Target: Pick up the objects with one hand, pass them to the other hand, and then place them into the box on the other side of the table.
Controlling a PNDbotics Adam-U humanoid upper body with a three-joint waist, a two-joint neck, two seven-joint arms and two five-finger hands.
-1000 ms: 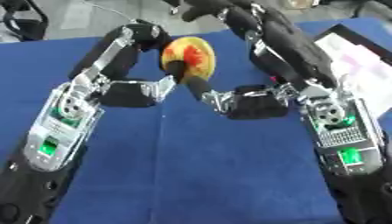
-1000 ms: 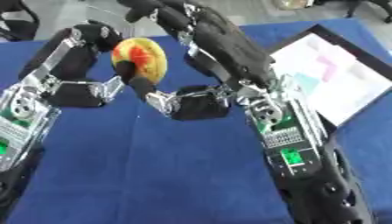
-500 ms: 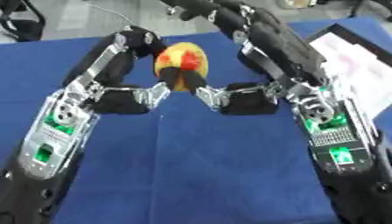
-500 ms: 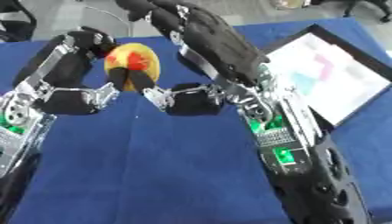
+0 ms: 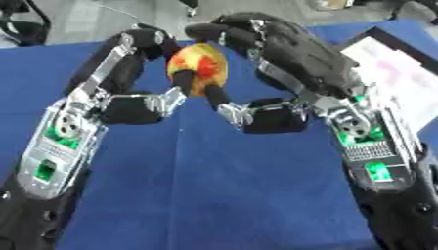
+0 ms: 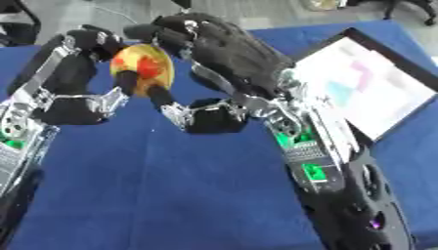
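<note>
Above the tabletop (image 5: 214, 195), toward its far edge: both hands meet around one fruit-like object (image 5: 198, 68), held clear of the blue cloth.
Stage: mid-handover, by my reading; the pick-up is done, the pass looks under way, the placing is still to come.
Left hand (image 5: 141, 100): fingers and thumb curled round the object's left side.
Right hand (image 5: 273, 58): fingers arched over the top and right side, thumb touching underneath; it seems to be clamped on too.
Which hand gives and which takes: cannot tell.
Object: rounded, yellow with red-orange patches, smooth, partly hidden by dark fingers.
Box (image 6: 376, 93): at the right edge of the tabletop, dark-rimmed, pale inside with pink and teal marks; not yet reached.
</note>
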